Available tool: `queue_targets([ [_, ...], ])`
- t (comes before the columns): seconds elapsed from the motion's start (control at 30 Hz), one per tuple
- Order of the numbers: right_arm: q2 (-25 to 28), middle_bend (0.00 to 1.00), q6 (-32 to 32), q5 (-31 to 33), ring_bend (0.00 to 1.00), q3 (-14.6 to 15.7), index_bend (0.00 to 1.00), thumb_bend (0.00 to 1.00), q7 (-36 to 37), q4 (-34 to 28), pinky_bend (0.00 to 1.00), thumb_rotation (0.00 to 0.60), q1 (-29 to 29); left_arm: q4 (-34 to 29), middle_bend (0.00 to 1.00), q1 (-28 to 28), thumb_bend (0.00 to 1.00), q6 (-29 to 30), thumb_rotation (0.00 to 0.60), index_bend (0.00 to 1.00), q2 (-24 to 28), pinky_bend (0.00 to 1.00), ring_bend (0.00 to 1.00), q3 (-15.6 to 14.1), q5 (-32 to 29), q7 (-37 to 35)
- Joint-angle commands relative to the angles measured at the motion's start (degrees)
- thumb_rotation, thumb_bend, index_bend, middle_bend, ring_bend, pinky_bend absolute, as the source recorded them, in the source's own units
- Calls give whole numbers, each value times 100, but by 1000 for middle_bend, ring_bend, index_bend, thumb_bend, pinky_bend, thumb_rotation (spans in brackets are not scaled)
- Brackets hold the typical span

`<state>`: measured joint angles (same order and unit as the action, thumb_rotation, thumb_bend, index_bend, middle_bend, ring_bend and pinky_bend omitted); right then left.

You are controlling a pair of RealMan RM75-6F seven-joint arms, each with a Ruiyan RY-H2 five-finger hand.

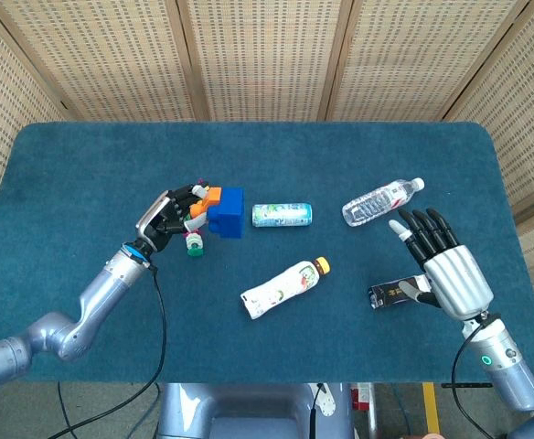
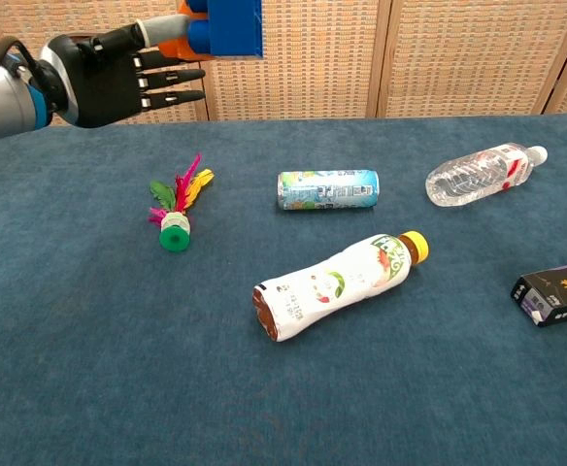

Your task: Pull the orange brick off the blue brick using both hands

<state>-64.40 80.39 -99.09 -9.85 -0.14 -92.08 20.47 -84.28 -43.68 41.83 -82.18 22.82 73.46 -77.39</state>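
My left hand (image 1: 171,215) (image 2: 109,78) holds the joined bricks up in the air above the table's left half. It grips the orange brick (image 1: 206,201) (image 2: 182,41), and the blue brick (image 1: 226,212) (image 2: 233,26) sticks out to the right of it, still attached. In the chest view the bricks reach the top edge of the frame. My right hand (image 1: 445,265) hovers over the right side of the table with its fingers spread and nothing in it; the chest view does not show it.
On the blue cloth lie a feather shuttlecock (image 1: 194,240) (image 2: 175,218), a small can (image 1: 282,214) (image 2: 328,188), a clear water bottle (image 1: 382,201) (image 2: 482,174), a white drink bottle (image 1: 283,287) (image 2: 332,282) and a dark carton (image 1: 397,293) (image 2: 557,290) beside my right hand.
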Motion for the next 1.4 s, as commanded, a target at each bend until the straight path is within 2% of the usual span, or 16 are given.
queue_targets([
  [0.03, -14, 0, -240, -15, 0, -185, 0, 0, 297, 57, 0, 600, 363, 165, 534, -227, 445, -171, 600, 596, -252, 0, 0, 109, -190, 73],
  [0.17, -80, 0, -416, -43, 0, -282, 0, 0, 630, 160, 0, 600, 682, 284, 540, -410, 450, -303, 600, 602, -500, 0, 0, 228, -387, 87],
  [0.5, -739, 0, -688, 218, 0, -534, 0, 0, 1165, 393, 0, 600, 1337, 463, 546, -614, 456, -490, 600, 612, -1011, 0, 0, 369, -661, 53],
  [0.9, -1280, 51, -1213, 720, 0, -689, 0, 0, 634, 396, 0, 600, 1892, 694, 559, -661, 460, -541, 600, 625, -1409, 0, 0, 562, -797, 1],
  [1.13, -1487, 75, -1306, 902, 0, -755, 12, 0, 422, 376, 0, 600, 2086, 784, 560, -662, 465, -619, 600, 626, -1496, 0, 0, 603, -756, -2],
  [1.27, -1616, 113, -1307, 1024, 0, -815, 63, 0, 276, 399, 0, 600, 2187, 811, 560, -644, 464, -668, 600, 626, -1536, 0, 0, 620, -743, -14],
  [1.4, -1798, 173, -1200, 1137, 0, -885, 160, 0, 208, 547, 0, 600, 2253, 834, 560, -611, 468, -705, 600, 627, -1575, 0, 0, 633, -719, -39],
])
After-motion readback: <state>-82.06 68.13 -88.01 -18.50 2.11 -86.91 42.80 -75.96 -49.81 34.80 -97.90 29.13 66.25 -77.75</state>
